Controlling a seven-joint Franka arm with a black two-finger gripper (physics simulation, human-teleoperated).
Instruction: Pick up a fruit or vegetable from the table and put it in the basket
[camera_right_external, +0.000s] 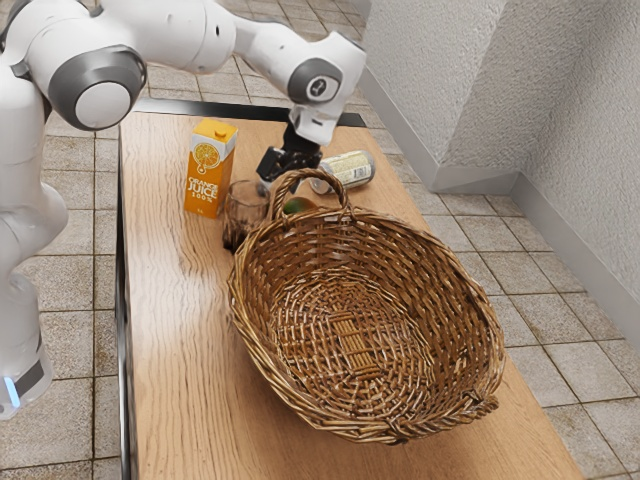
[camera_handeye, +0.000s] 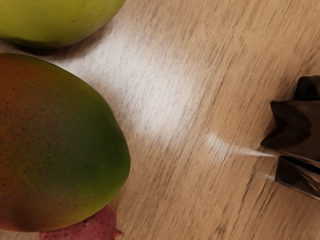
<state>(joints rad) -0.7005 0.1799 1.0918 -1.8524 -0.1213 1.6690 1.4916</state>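
Observation:
My gripper (camera_right_external: 288, 178) is low over the table's far part, just beyond the basket's handle, which partly hides it; its opening cannot be made out. Below it, a green and reddish fruit (camera_right_external: 297, 205) shows through the handle. In the wrist view this mango-like fruit (camera_handeye: 60, 145) is large and close, resting on the wood. Beside it lie a yellow-green fruit (camera_handeye: 55, 20) and a pinkish-red, rough one (camera_handeye: 85, 227), both partly cut off or covered. The wicker basket (camera_right_external: 460, 290) stands on the table, with nothing seen inside.
An orange juice carton (camera_right_external: 209, 170) stands upright toward the exterior view's left. A dark see-through glass (camera_right_external: 243, 212) is between carton and basket. A can (camera_right_external: 349, 170) lies on its side by the gripper. Dark glossy pieces (camera_handeye: 297, 127) show across from the mango. Bare wooden table (camera_right_external: 175, 340) borders the basket.

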